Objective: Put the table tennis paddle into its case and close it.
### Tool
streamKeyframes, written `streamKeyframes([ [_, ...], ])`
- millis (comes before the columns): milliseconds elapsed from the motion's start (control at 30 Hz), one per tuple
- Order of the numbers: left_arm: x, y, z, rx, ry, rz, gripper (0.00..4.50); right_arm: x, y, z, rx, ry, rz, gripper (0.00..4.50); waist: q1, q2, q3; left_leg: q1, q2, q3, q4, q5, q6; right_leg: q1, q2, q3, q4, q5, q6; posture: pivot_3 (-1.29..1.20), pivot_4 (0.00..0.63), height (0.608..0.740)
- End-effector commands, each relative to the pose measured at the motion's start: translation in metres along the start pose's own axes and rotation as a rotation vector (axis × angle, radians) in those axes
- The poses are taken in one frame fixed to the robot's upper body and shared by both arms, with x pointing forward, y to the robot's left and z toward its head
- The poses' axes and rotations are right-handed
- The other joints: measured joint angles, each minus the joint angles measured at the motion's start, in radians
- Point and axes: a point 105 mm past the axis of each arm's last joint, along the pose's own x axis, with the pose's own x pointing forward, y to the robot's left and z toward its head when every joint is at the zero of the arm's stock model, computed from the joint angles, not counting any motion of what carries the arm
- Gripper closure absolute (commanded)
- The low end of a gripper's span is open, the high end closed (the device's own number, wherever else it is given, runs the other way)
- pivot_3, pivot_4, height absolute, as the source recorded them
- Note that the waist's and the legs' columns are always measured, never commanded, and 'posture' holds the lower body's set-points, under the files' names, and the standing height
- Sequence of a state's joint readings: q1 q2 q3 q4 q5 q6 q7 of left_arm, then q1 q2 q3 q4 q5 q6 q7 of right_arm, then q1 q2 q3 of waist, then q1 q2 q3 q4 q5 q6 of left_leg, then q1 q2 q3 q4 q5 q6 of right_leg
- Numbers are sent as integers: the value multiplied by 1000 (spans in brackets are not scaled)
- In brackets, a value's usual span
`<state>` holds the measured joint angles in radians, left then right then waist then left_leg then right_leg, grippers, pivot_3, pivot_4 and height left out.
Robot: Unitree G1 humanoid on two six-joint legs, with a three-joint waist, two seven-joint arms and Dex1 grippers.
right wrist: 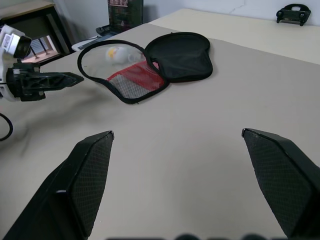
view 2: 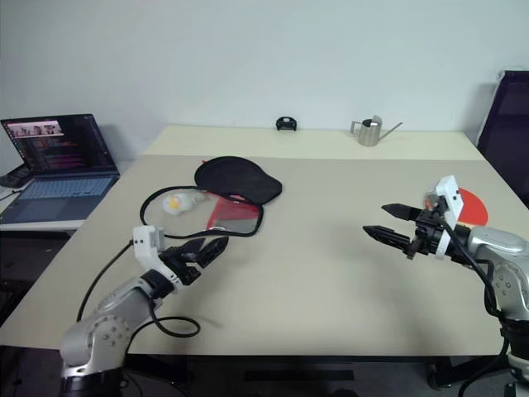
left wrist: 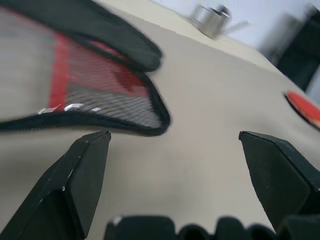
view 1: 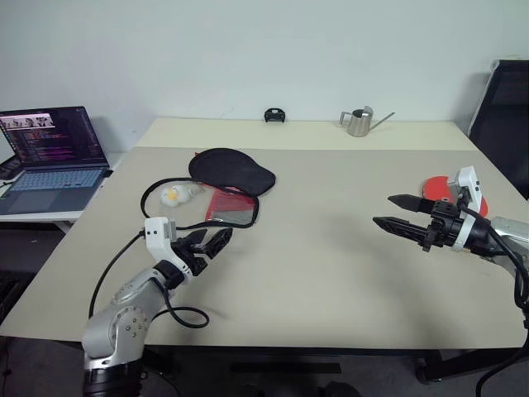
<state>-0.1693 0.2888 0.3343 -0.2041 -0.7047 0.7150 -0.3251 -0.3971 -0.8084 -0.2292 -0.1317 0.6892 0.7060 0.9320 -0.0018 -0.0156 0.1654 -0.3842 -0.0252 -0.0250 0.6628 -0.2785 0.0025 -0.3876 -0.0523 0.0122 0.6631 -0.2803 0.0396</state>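
Head views: the case [view 1: 225, 186] lies unzipped on the table [view 1: 331, 273] at ten o'clock from centre — black flap folded back, red mesh half flat. The table tennis paddle [view 1: 453, 192] rests at three o'clock, partly behind the right gripper [view 1: 395, 212], whose fingers are spread and empty. The left gripper [view 1: 212, 241] hovers at seven o'clock, also spread.

Left wrist view: fingers wide apart, case edge just ahead.

Right wrist view: fingers parted — case well beyond.

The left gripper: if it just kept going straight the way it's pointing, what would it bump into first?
Probably the case: the open left gripper points toward its red mesh half, lying unzipped just ahead on the table. How far ahead is hard to judge.
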Motion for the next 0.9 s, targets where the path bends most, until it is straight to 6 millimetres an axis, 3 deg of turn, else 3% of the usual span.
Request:
streamKeyframes([
  [33, -4, 5, 8, -48, -70, 95, 0, -1, 5, 11, -42, -28, 8, 7, 0, -1, 1, 0, 0, 0, 0, 0, 0, 0, 0, 0, 0, 0, 0, 0, 150, 740],
  [300, 3, 32, 22, -60, -138, 260, 0, -1, 5, 14, -51, -31, 6, 7, 2, -2, 1, 0, 0, 0, 0, 0, 0, 0, 0, 0, 0, 0, 0, 0, 150, 740],
  [600, 21, 37, 26, -109, -128, 278, 0, 3, 13, 22, -72, -45, 36, 7, 1, -2, 1, 0, 0, 0, 0, 0, 0, 0, 0, 0, 0, 0, 0, 0, 150, 740],
  [900, 34, 42, 28, -204, -145, 309, 0, 8, 47, 32, -123, -40, 194, 7, 2, -5, 2, 0, 0, 0, 0, 0, 0, 0, 0, 0, 0, 0, 0, 0, 150, 740],
])
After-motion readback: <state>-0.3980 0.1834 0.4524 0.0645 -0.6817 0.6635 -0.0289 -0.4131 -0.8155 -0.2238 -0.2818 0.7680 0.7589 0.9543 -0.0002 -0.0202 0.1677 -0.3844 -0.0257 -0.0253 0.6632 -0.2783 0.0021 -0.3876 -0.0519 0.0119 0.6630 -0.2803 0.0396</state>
